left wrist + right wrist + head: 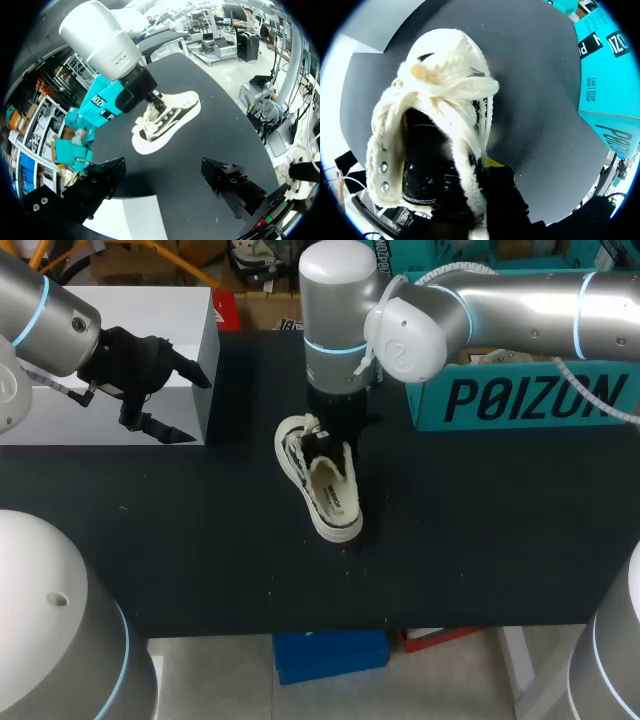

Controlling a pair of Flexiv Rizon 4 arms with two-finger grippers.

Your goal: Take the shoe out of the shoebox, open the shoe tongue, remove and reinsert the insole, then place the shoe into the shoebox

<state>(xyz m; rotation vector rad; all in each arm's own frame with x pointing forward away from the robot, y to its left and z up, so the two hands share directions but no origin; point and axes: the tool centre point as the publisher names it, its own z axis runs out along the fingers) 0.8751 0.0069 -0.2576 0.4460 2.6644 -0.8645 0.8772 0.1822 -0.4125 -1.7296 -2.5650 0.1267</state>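
A cream canvas shoe (325, 485) with a black tongue lies on the black table (200, 540), near its middle. My right arm comes in from the right, and its gripper (326, 440) points straight down into the shoe's opening. In the left wrist view its fingers (156, 100) are pinched together on the upper by the laces. The right wrist view is filled by the shoe (435, 100), with one yellow fingertip (492, 162) against its laced edge. My left gripper (185, 405) hangs open and empty at the left, over the edge of a white box (150, 340). The teal shoebox (520, 395) stands at the back right.
The white box (130, 220) lies just below my left gripper (165, 182), whose black fingers stand wide apart. The teal shoebox (95, 107) sits behind my right arm, and its side (605, 75) is well away from the shoe. Bare black table lies in front of the shoe.
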